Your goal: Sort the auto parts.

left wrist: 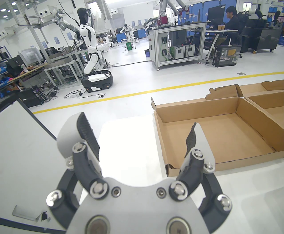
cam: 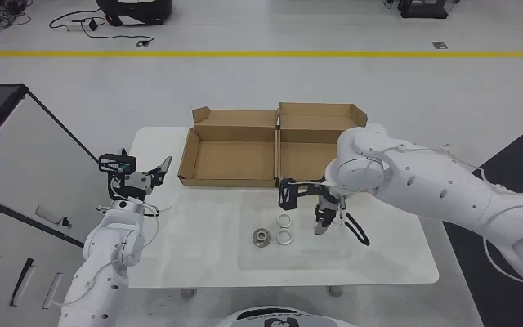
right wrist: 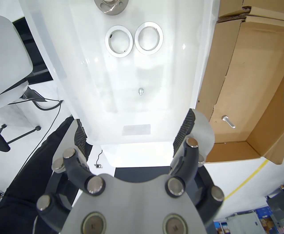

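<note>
— At the left edge of the table (cam: pixel 204 237), that's the left gripper (cam: pixel 158 171) (left wrist: pixel 137 124), isn't it? What's it got?

— Nothing. Its fingers are spread wide with bare air between them. It hangs by the table's rim, left of the cartons and well apart from the parts.

— And the cartons?

— Two flat open ones, side by side along the far side of the table, walls touching. The left carton (cam: pixel 233 159) (left wrist: pixel 221 133) has a bare floor.

— Where are the parts, then?

— In front of the cartons, in a clear tray (cam: pixel 302 260) (right wrist: pixel 106 95) lying on the table. Leftmost in it is a steel flange (cam: pixel 261 237) (right wrist: pixel 111 5), lying flat. Just right of it sits a ring (cam: pixel 285 237) (right wrist: pixel 119 55). A second ring (cam: pixel 284 220) (right wrist: pixel 148 52) lies just beyond that, toward the cartons, and the two are close to touching. Further right a small bolt (right wrist: pixel 140 91) stands alone, apart from the rings.

— And the right gripper (cam: pixel 339 227) (right wrist: pixel 134 119)?

— It hangs over the tray's right end, past the small bolt. It's released too, fingers wide and gripping nothing.

— Anything in a carton?

— One longer bolt (right wrist: pixel 228 121) lies on the floor of the right carton (cam: pixel 306 155) (right wrist: pixel 244 73), close to the wall that faces the tray.
</note>
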`<state>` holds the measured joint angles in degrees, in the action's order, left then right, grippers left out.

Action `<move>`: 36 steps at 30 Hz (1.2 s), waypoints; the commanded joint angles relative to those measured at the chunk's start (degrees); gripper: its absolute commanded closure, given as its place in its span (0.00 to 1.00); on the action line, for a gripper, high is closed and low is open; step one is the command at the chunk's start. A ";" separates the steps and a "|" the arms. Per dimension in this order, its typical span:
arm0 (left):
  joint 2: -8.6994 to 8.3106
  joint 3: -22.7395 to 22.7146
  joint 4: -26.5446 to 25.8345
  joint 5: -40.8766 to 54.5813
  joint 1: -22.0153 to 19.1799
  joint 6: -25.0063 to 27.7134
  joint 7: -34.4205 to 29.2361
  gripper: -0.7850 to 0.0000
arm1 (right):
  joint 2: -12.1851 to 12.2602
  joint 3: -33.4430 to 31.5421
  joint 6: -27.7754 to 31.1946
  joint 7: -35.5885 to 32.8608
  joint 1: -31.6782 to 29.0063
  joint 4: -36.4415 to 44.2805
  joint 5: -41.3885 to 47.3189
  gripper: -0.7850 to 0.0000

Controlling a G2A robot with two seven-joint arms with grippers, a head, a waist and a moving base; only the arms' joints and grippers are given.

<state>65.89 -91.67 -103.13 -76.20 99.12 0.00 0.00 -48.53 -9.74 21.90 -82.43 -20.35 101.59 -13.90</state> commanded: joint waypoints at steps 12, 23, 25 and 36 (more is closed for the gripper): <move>0.00 0.00 0.00 0.00 0.00 0.00 0.00 0.00 | -0.58 -0.07 -2.04 -1.98 -2.90 -1.71 -0.16 0.00; 0.00 0.00 0.00 0.00 0.00 0.00 0.00 0.00 | -3.81 0.00 -4.60 -4.54 -4.57 -6.56 -0.41 0.00; 0.00 0.00 0.00 0.00 0.00 0.00 0.00 0.00 | -4.51 0.00 -4.23 -4.17 -4.86 -7.15 -1.01 0.00; 0.00 0.00 0.00 0.00 0.00 0.00 0.00 0.00 | -7.73 0.00 -3.87 -3.82 -7.42 -10.88 -4.46 0.49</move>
<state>65.89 -91.67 -103.13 -76.20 99.12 0.00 0.00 -56.02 -9.74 18.14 -86.14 -27.49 91.17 -18.06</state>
